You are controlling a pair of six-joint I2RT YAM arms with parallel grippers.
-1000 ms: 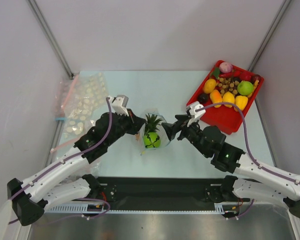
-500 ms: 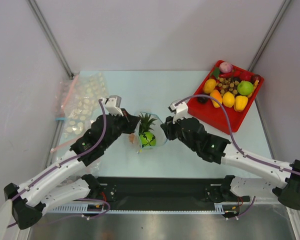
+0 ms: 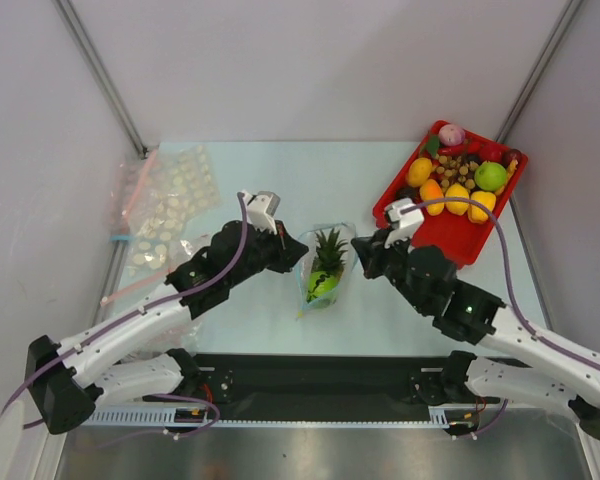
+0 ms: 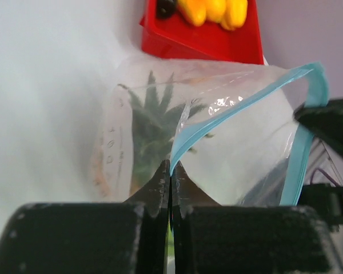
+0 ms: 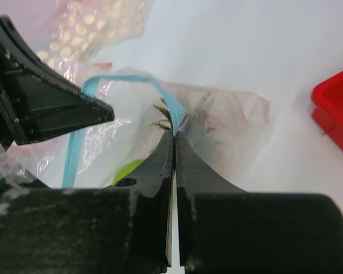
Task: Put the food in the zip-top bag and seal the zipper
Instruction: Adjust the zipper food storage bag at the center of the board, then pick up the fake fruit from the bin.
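Observation:
The clear zip-top bag (image 3: 325, 268) hangs between my two grippers at the table's middle. Inside it are the pineapple with green leaves (image 3: 330, 246) and a green round fruit (image 3: 323, 288). My left gripper (image 3: 298, 243) is shut on the left end of the light-blue zipper (image 4: 234, 105), pinched at the fingertips (image 4: 171, 171). My right gripper (image 3: 360, 250) is shut on the strip's other end (image 5: 175, 137). In the right wrist view the zipper (image 5: 74, 149) loops open toward the left gripper's fingers (image 5: 86, 109), so the mouth gapes. The pineapple leaves (image 4: 154, 123) and the green fruit (image 5: 128, 169) show through the plastic.
A red tray (image 3: 435, 240) at the back right holds more toy food (image 3: 458, 195), just behind the right arm. Other clear bags with pink strips (image 3: 165, 205) lie at the back left. The grey side walls stand close on both sides.
The right gripper has gone from open to shut on the bag's blue strip. Both grippers and the bag have shifted to the right, and the bag now hangs stretched between them.

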